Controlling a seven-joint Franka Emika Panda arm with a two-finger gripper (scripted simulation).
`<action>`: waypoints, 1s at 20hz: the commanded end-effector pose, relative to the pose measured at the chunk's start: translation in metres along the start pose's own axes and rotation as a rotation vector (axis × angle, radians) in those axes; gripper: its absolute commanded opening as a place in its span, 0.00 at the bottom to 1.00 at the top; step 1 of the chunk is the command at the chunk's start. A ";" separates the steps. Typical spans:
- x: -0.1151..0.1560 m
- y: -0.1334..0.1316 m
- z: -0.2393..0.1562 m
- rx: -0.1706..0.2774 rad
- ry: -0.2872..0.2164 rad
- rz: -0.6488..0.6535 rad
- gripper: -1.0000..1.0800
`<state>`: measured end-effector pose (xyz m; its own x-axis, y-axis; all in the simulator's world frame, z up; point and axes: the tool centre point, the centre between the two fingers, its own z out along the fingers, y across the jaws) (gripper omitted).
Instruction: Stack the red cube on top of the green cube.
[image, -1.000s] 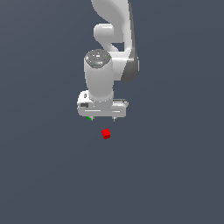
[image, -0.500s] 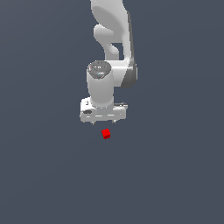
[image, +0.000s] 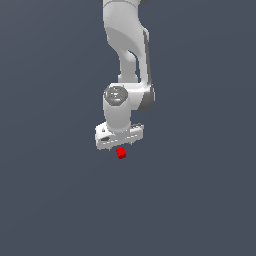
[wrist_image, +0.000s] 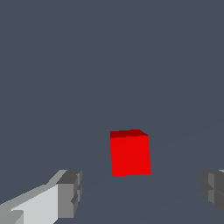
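The red cube (image: 120, 153) lies on the dark grey floor just below the white gripper (image: 120, 145) in the exterior view. In the wrist view the red cube (wrist_image: 130, 152) sits ahead of the gripper (wrist_image: 142, 190), roughly between its two fingers (wrist_image: 70, 192), which stand wide apart and hold nothing. The cube does not touch either finger. The green cube is hidden in both views; in the exterior view the gripper body covers the spot where it last showed.
The white arm (image: 127, 55) rises from the gripper toward the top of the exterior view. The plain dark grey floor (image: 200, 200) surrounds the cube.
The gripper has turned and shifted toward the red cube, and now sits right over it. The green cube, seen at the gripper's left edge earlier, no longer shows.
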<state>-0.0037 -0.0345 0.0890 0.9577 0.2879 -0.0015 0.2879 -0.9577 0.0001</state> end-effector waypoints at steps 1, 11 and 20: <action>0.000 -0.001 0.009 0.000 0.002 -0.036 0.96; 0.000 -0.001 0.020 0.001 0.001 -0.069 0.96; 0.000 -0.001 0.055 0.000 0.001 -0.073 0.96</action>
<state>-0.0044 -0.0334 0.0415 0.9344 0.3563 0.0001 0.3563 -0.9344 -0.0004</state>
